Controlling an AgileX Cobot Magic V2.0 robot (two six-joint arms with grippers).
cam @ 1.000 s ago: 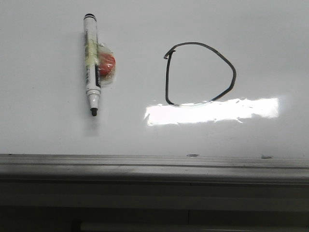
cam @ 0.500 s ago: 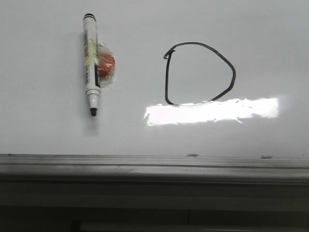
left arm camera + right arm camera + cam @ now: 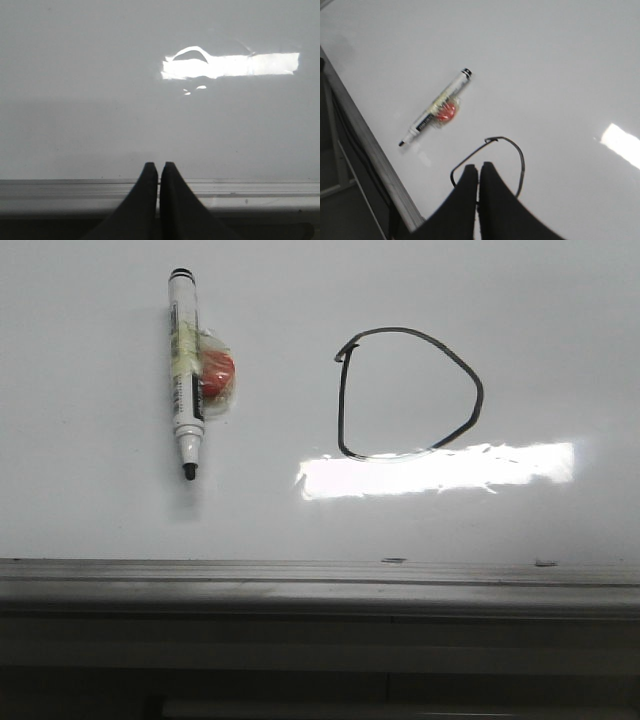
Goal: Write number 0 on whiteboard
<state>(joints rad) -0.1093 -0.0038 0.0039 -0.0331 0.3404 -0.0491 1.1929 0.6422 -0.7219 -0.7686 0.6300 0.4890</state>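
The whiteboard point(image 3: 520, 320) fills most of the front view. The number 0 point(image 3: 480, 390) is a thin black D-like closed loop on it, right of centre, with a small hook at its top left. It also shows in the right wrist view point(image 3: 522, 160), partly behind my right gripper point(image 3: 479, 166), which is shut and empty above it. A black-and-white marker point(image 3: 185, 380) with a red piece taped to it lies left of the loop, tip down. My left gripper point(image 3: 158, 164) is shut and empty over the board's lower edge.
A grey metal ledge point(image 3: 320, 585) runs along the board's lower edge, with dark space below it. A bright white rectangular glare patch point(image 3: 435, 470) lies just under the loop. The marker also shows in the right wrist view point(image 3: 437, 106), near the board's edge.
The marker and the loop have shifted a few pixels left in the front view, as if the camera moved slightly. Nothing else differs.
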